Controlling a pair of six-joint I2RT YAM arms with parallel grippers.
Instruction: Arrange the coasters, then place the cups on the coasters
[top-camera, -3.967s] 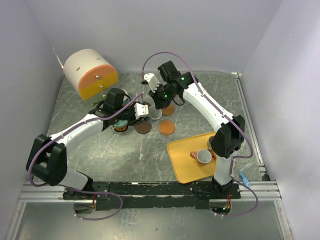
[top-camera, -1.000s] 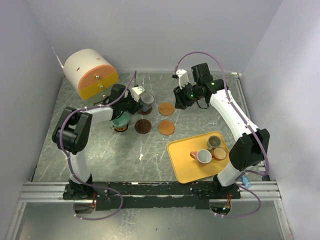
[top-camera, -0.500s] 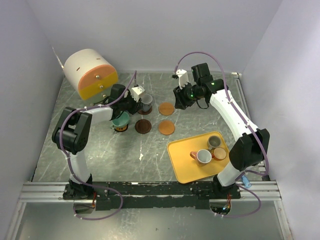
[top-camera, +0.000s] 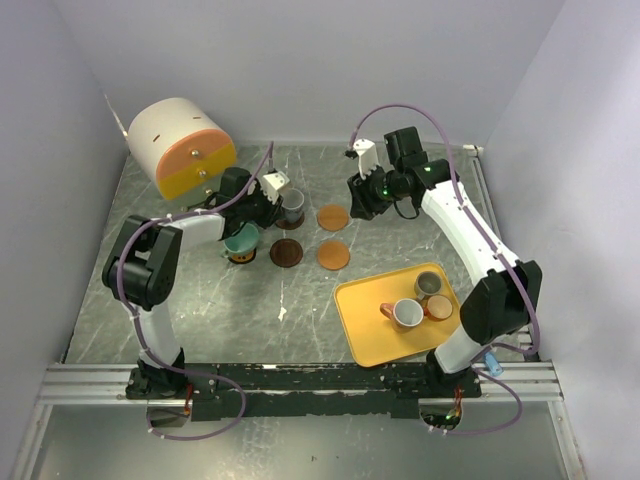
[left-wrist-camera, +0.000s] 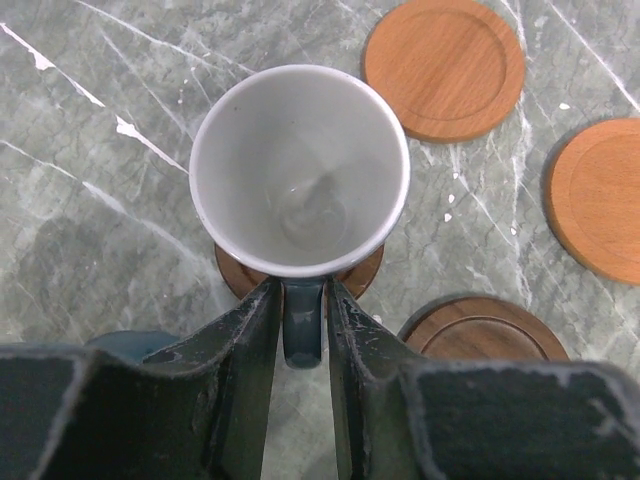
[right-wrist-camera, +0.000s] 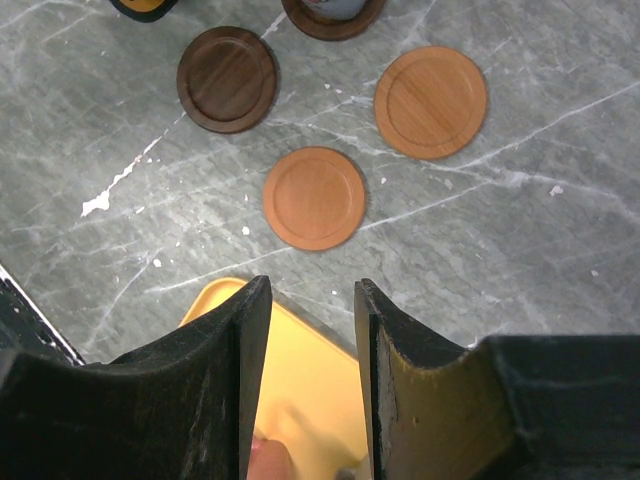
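Observation:
A grey cup (left-wrist-camera: 300, 170) with a white inside stands upright on a brown coaster (left-wrist-camera: 362, 275). Its handle lies between the fingers of my left gripper (left-wrist-camera: 302, 288), which is open with a thin gap on each side. A teal cup (top-camera: 240, 241) sits on another coaster just left of it. Bare coasters lie nearby: two orange ones (right-wrist-camera: 314, 197) (right-wrist-camera: 431, 101) and a dark brown one (right-wrist-camera: 228, 78). My right gripper (right-wrist-camera: 312, 290) hangs open and empty above the table, at the back right (top-camera: 362, 195). Three more cups (top-camera: 407, 314) (top-camera: 432, 283) (top-camera: 439, 306) stand on the yellow tray (top-camera: 365, 335).
A big white-and-orange cylinder (top-camera: 180, 147) lies at the back left, close behind my left arm. The yellow tray fills the near right of the table. Metal rails run along the right edge (top-camera: 500, 250) and the near edge.
My left gripper's jaws have closed in around the grey cup's handle, and the cup stays on its coaster. The right arm has moved a little over the last second.

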